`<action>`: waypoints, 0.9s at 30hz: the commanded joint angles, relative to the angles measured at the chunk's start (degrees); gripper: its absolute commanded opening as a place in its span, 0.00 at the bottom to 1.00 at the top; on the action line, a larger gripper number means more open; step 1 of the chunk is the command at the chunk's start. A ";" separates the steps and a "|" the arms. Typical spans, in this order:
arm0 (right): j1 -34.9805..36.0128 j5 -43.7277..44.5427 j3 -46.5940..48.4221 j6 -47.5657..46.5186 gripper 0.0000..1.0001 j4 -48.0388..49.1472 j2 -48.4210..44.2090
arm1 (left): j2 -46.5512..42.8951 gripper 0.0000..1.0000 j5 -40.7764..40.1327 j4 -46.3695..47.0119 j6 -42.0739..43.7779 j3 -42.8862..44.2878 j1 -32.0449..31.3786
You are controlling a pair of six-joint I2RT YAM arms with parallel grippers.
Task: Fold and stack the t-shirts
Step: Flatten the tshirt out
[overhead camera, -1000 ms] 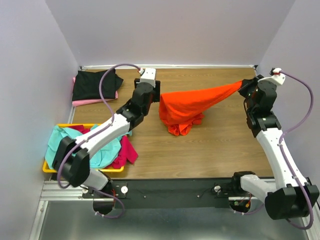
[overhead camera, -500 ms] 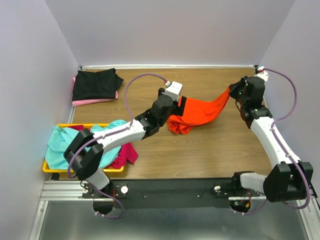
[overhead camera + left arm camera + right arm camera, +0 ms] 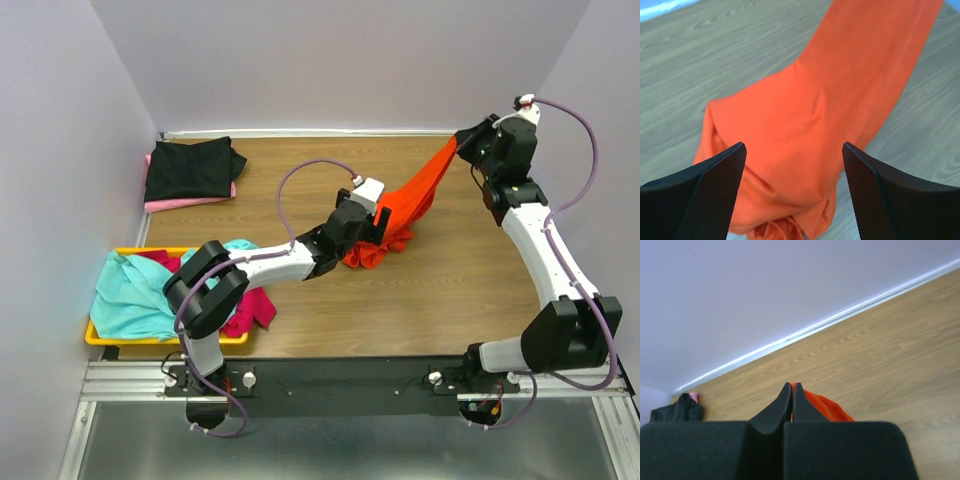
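Note:
A bright orange t-shirt (image 3: 415,195) hangs as a narrow, taut strip from my right gripper (image 3: 462,140) down to a crumpled bunch on the wooden table. In the right wrist view the right gripper (image 3: 791,386) is shut on a corner of the orange t-shirt (image 3: 827,410). My left gripper (image 3: 380,225) hovers at the lower bunch. The left wrist view shows the left gripper (image 3: 794,150) open wide, with the orange t-shirt (image 3: 825,115) below and ahead of its fingers (image 3: 715,185), not pinched.
A folded black t-shirt (image 3: 190,168) lies on a pale pink one (image 3: 165,205) at the back left corner. A yellow tray (image 3: 95,335) at the front left holds a teal t-shirt (image 3: 135,300) and a magenta one (image 3: 255,305). Walls close in on three sides.
The left arm has swung right across the table to the shirt's lower bunch and opened its jaws wider. The right gripper has pulled its corner back, stretching the shirt narrower.

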 commanded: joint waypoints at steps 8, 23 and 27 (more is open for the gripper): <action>-0.37 -0.63 5.22 -1.01 0.01 0.53 7.39 | -8.17 0.85 -16.77 -4.50 -9.93 -13.30 -1.12; -0.37 0.25 5.48 -1.10 0.01 0.44 7.57 | -5.27 0.84 -12.04 -1.44 -11.88 -15.87 2.13; -0.37 0.69 5.22 -1.37 0.01 0.27 7.04 | -4.40 0.77 -8.87 1.64 -11.00 -15.26 2.92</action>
